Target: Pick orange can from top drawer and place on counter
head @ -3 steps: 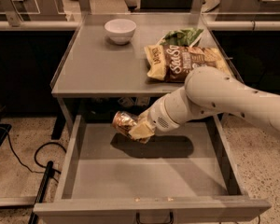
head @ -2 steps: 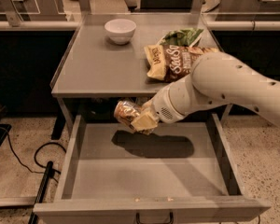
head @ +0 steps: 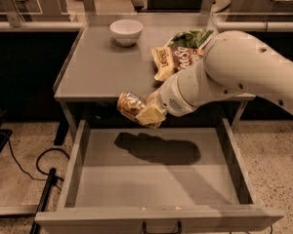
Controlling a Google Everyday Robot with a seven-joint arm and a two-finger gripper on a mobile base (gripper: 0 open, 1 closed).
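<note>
Scanning left to right: white bowl (head: 126, 31) sits upper left of centre on the table (head: 102, 67), well apart from the action. orange can (head: 130, 104) is mid-frame, tilted on its side, in the air above the top drawer (head: 73, 165) and about level with the table's front edge. claw (head: 141, 112) is just right of it, pinching the can between its pale pads. Snack bag (head: 172, 61) and a green bag (head: 193, 35) lie on the table's right half, partly behind the arm (head: 234, 72) coming in from the right of the frame. Drawer stands open across the lower frame; its floor shows only the arm's shadow.

Status, my read: grasp done, can out of the drawer. Left: clear the table edge, set down on the bare left-centre patch, release.
</note>
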